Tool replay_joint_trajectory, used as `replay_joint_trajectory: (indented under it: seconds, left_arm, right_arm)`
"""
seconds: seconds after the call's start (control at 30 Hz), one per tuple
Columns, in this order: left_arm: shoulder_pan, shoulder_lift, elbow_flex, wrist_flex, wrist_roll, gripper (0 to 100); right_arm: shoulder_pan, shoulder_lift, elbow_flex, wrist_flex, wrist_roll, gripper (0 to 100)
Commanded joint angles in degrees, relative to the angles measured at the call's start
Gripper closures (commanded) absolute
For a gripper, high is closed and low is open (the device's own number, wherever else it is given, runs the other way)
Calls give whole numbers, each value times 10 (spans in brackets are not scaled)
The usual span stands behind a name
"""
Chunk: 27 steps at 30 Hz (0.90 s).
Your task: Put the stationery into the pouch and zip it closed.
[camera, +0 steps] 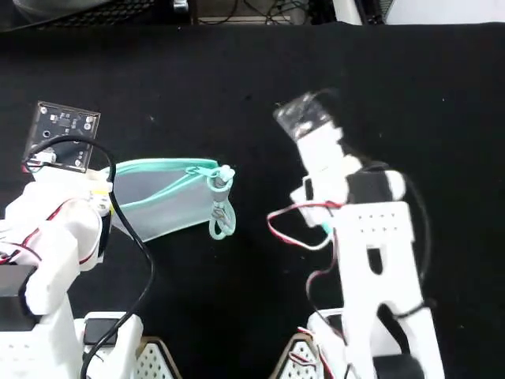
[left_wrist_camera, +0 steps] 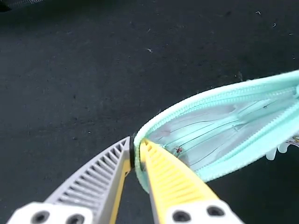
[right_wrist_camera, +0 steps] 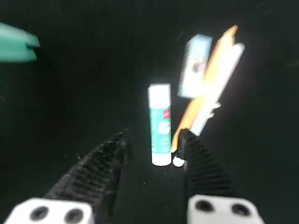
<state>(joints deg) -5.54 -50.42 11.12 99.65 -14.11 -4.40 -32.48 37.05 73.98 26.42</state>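
Clamping the pouch (camera: 162,197) end is the left end effector (left_wrist_camera: 135,156); the right end effector (right_wrist_camera: 154,136) gapes over glue stick (right_wrist_camera: 160,123).

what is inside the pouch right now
Through the open zip, the pouch shows just its pale creased lining, no stationery. Its far end runs past the frame, unseen. The glue stick lies on the table outside it.

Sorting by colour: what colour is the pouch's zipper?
The zipper is mint green, clearest in the left wrist view.
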Motion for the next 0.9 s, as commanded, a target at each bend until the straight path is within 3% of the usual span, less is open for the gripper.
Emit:
replay_joint_trajectory:
  seconds: [0.0,0.5,0.87]
  left_arm:
    - [-4,5,45,6,0,968]
    - [-4,5,45,6,0,968]
    - [-4,5,45,6,-1,968]
  right_arm:
    - [11,31,31,-71,44,839]
    - [11,228,27,-200,167,852]
    - [12,322,-49,-212,170,853]
